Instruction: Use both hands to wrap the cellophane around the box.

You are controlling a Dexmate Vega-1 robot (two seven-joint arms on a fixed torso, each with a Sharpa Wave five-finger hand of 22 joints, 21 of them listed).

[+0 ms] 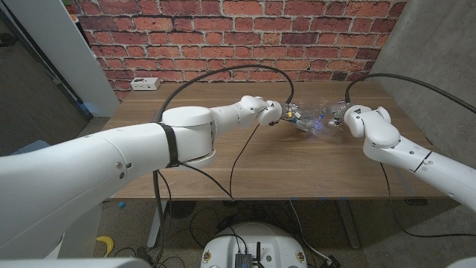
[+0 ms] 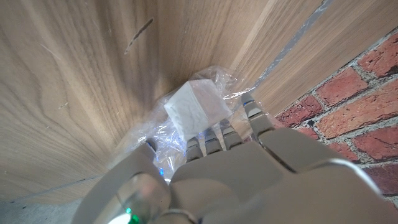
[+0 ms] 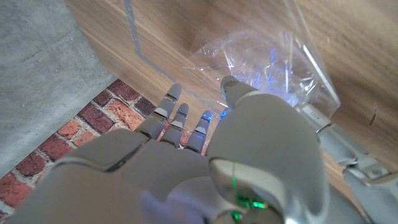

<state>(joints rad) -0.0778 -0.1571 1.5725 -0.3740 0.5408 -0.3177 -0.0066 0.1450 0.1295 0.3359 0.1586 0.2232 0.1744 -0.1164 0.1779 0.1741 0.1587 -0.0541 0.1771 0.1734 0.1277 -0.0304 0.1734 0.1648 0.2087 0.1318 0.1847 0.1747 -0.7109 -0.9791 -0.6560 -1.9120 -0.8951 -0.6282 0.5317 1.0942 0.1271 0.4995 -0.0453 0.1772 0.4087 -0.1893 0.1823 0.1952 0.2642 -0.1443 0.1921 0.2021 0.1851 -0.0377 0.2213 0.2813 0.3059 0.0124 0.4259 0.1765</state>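
A small white box (image 2: pixel 191 109) sits on the wooden table (image 1: pixel 297 167), partly covered by crinkled clear cellophane (image 1: pixel 312 119), between the two robot hands near the table's far middle. The left hand (image 1: pixel 286 114) has its fingers (image 2: pixel 214 142) side by side, tips touching the box and cellophane. The right hand (image 1: pixel 343 116) has fingers (image 3: pixel 177 118) slightly spread beside the cellophane; whether it pinches the film cannot be told.

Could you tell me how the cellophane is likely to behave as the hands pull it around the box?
The cellophane lies crumpled and glinting, so it is probably thin, floppy and springy, apt to unfold when released. It looks glossy, so it may slip between fingers. The small white box looks light and could shift if the film is tugged.
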